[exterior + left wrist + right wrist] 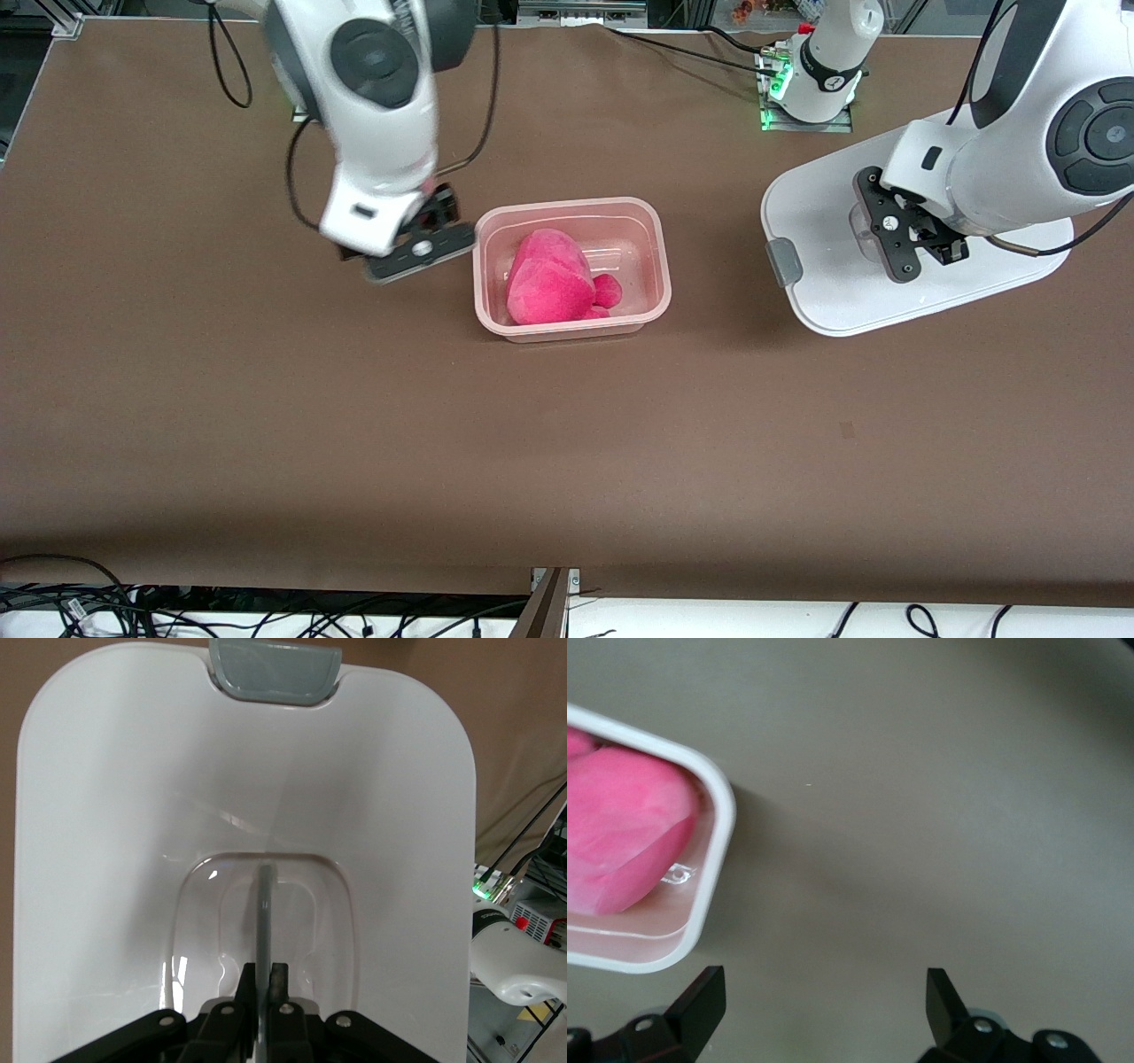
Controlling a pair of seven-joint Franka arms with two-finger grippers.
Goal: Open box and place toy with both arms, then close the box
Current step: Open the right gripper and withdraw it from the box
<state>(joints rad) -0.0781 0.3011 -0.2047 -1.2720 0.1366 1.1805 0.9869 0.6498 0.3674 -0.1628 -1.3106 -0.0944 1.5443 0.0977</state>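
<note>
The box (571,206), a translucent pink tub, stands open mid-table with the hot-pink toy (549,279) lying in it. Its white lid (833,292) with a grey clip (784,262) is at the left arm's end of the table. My left gripper (886,235) is shut on the lid's centre handle (264,912), with the fingers (266,979) pinching the thin bar. The lid is lifted off the table. My right gripper (434,226) is open and empty just beside the box, toward the right arm's end. The right wrist view (824,988) shows the box rim (722,806) and toy (620,833).
The left arm's base (815,80) with a green light stands at the table's back edge, next to the lid. Cables (89,602) lie below the table's front edge. Bare brown table lies between the box and the lid.
</note>
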